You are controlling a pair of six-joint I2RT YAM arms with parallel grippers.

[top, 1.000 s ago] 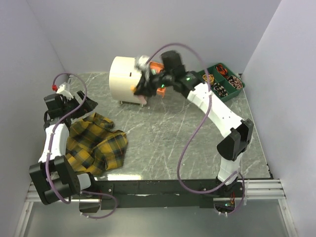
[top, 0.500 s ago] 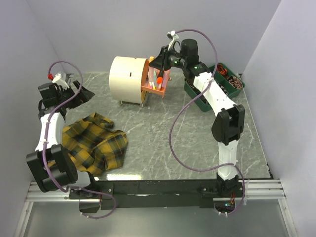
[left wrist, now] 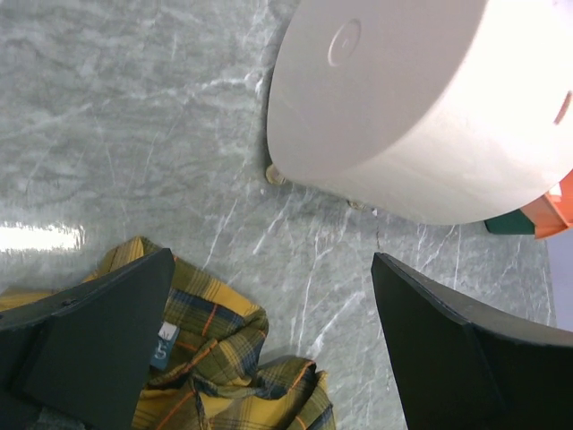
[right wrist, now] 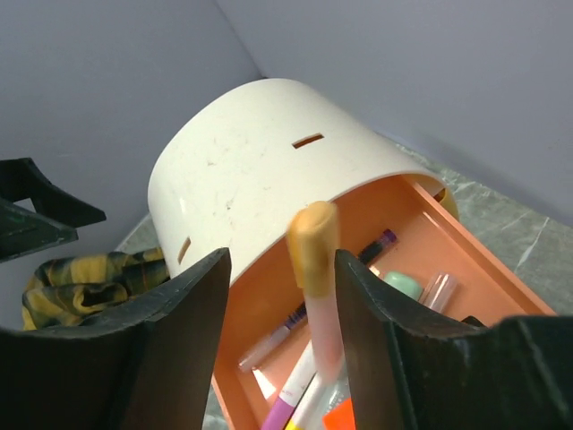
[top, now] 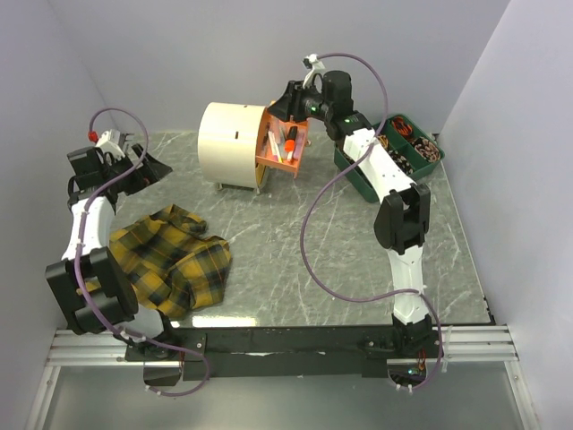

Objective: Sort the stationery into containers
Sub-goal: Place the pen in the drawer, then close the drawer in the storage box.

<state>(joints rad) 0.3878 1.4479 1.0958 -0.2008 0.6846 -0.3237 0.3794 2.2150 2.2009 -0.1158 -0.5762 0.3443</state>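
We see the right jaws apart above the open orange drawer [right wrist: 421, 235] of the cream chest [right wrist: 251, 143]. An orange-capped marker [right wrist: 313, 244] stands upright between them, over pens [right wrist: 273, 343] in the drawer. The left jaws are wide apart above the table [left wrist: 134, 107], near the plaid cloth [left wrist: 215, 358].

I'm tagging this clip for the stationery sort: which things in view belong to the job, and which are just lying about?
Job: cream drum chest; its open orange drawer; pens and markers in the drawer; peach-capped marker over it.
Lying about: plaid cloth; green tray of small parts.
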